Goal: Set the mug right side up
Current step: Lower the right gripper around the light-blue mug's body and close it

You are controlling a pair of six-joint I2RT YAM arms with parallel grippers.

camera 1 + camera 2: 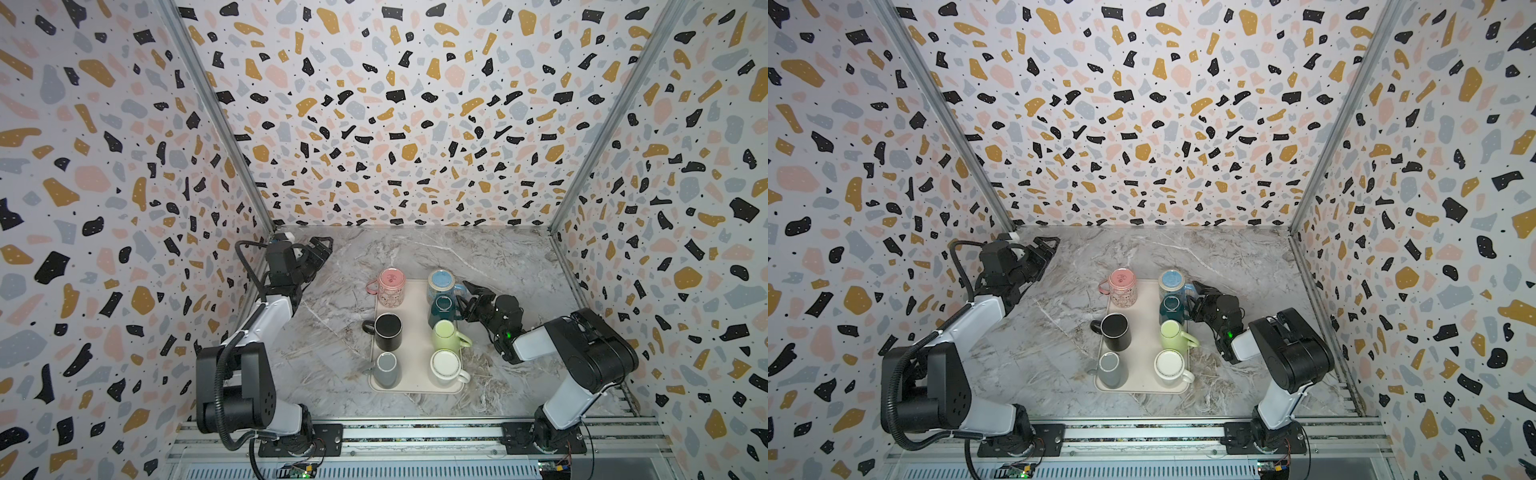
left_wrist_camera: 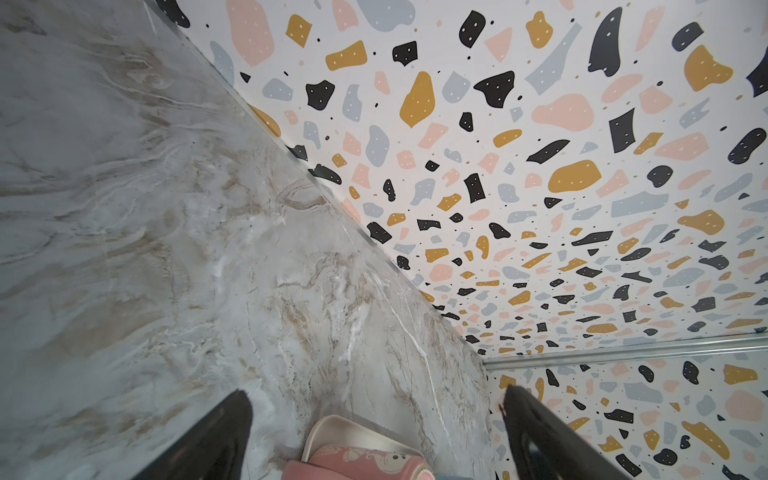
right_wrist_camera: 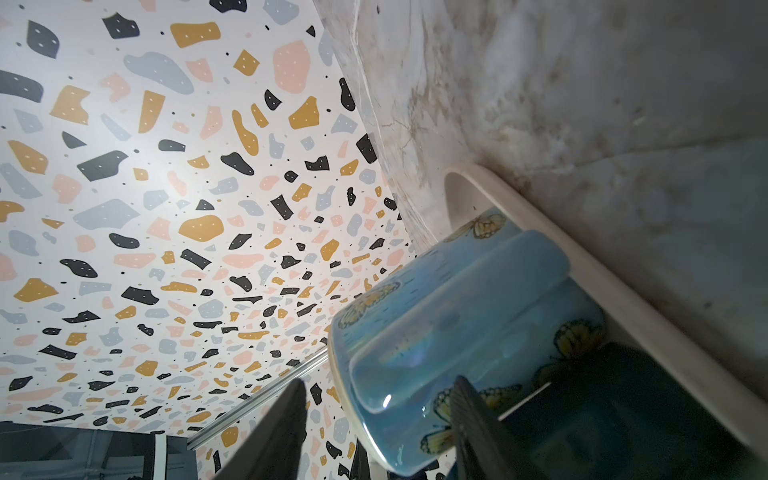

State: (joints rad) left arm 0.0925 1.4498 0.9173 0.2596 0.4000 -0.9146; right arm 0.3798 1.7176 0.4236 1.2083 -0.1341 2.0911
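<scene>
L gripper (image 1: 326, 247) sits high by the back-left corner, jaws spread wide w/ nothing btwn them, well apart from the tray (image 1: 415, 332). L wrist view shows its fingers far apart over bare marble table (image 2: 124, 208), w/ the pink mug (image 2: 365, 461) at the frame edge.

Tray is mid-table w/ 2 columns of mugs. L column, back to front: pink mug, black mug (image 1: 388, 330), grey mug (image 1: 386, 368). R column: blue mug (image 1: 442, 282) at the tray's back-R corner, then teal mug (image 1: 442, 309) just beside it, green mug (image 1: 446, 336), white mug (image 1: 445, 365).

Blue mug stands upside down: base up, mouth down on the tray, long axis vertical. Its handle (image 3: 449, 311) points R, toward the R gripper (image 1: 466, 297).

R gripper is level w/ that handle, jaws part-open & straddling it. In the R wrist view the handle lies btwn the fingers. One finger (image 3: 286, 415) has a clear gap to the mug. The other overlaps the mug body, and contact there can't be told.
</scene>
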